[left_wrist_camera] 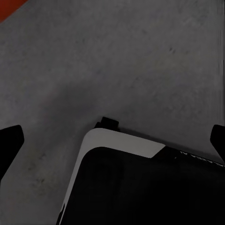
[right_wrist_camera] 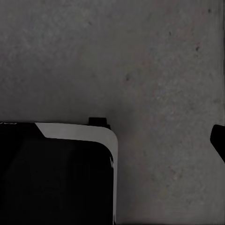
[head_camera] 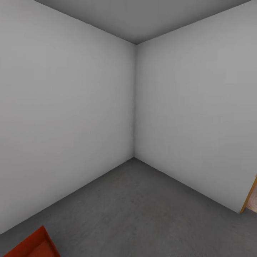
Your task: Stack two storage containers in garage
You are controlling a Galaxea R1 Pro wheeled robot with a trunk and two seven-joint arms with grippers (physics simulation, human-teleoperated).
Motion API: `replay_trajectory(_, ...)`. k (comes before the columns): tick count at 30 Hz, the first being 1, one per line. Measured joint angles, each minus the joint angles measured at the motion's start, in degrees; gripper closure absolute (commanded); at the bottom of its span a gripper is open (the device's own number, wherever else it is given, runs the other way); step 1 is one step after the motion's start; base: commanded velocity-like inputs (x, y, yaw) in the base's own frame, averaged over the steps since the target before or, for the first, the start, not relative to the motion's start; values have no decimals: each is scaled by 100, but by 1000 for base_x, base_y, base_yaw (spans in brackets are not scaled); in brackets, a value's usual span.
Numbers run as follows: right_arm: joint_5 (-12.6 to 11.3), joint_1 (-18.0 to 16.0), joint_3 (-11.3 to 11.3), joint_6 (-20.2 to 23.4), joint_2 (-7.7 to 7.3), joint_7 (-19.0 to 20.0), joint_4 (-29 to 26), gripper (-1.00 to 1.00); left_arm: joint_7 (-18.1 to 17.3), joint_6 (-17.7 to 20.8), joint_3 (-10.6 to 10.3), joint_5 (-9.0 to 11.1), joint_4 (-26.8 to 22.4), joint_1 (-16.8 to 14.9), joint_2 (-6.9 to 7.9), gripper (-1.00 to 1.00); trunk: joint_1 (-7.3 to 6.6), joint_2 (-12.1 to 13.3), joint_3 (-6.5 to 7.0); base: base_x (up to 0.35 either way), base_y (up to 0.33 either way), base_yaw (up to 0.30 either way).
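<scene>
One orange-red storage container [head_camera: 34,246] rests on the dark grey concrete floor [head_camera: 142,207] of the garage, with just a corner of it showing at the head view's lower left edge. A sliver of the same container [left_wrist_camera: 9,7] appears in the left wrist view. My left gripper [left_wrist_camera: 112,140] hangs open above the floor, its dark fingertips [left_wrist_camera: 10,140] far apart with nothing between them. My right gripper [right_wrist_camera: 112,140] looks open too; one fingertip [right_wrist_camera: 218,140] shows at the frame's edge and it holds nothing.
Two plain pale grey walls meet in a corner [head_camera: 135,107] ahead. A wooden door frame [head_camera: 249,196] stands at the right wall's end. My own black and white base [left_wrist_camera: 136,183] sits under both wrists [right_wrist_camera: 56,173].
</scene>
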Motion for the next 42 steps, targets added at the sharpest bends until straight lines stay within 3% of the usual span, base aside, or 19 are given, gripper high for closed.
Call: replay_trajectory(42,0,0,0,1,0,1,0,-100,-1,0,0,0,0,0,0,-100,0,0,0,0,0,-293)
